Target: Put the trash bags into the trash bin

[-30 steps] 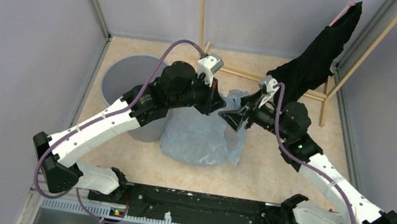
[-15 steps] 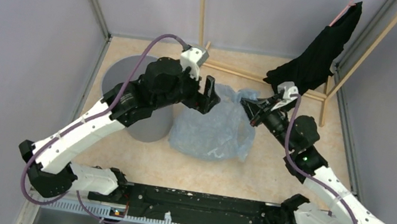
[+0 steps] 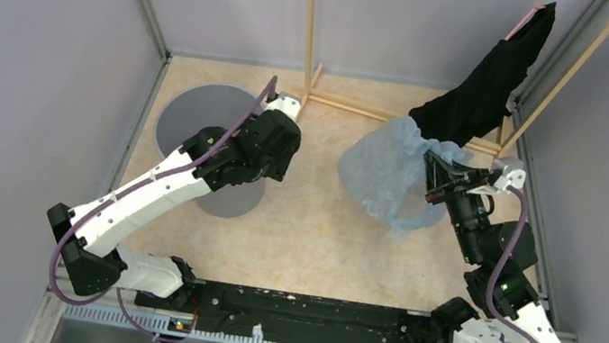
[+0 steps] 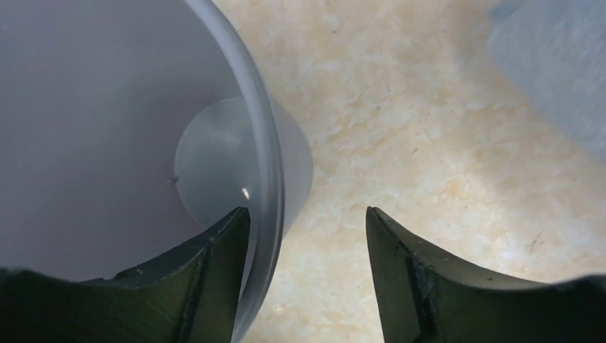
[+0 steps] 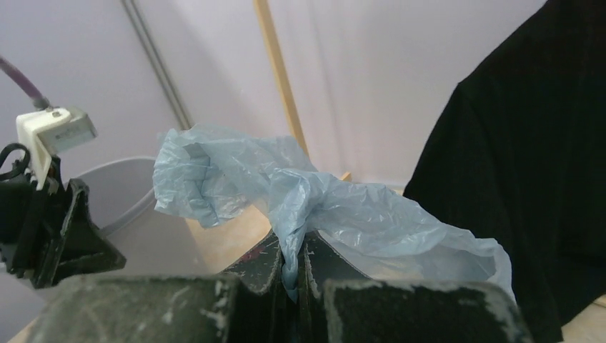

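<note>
The right end effector [image 3: 439, 175] held the pale-blue trash bag [image 3: 382, 174] above the desk [image 3: 318, 237], apparently pinched at one edge, just beside a hanging black garment [image 3: 486, 89]. Well apart, the left arm [image 3: 181, 180] reached over the grey trash bin [image 3: 196, 110].

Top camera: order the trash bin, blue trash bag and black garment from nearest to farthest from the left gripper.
1. The trash bin, left side: the left gripper hangs open over its rim.
2. The trash bag, centre-right, pinched by the right gripper.
3. The black garment, hanging at the back right.
</note>
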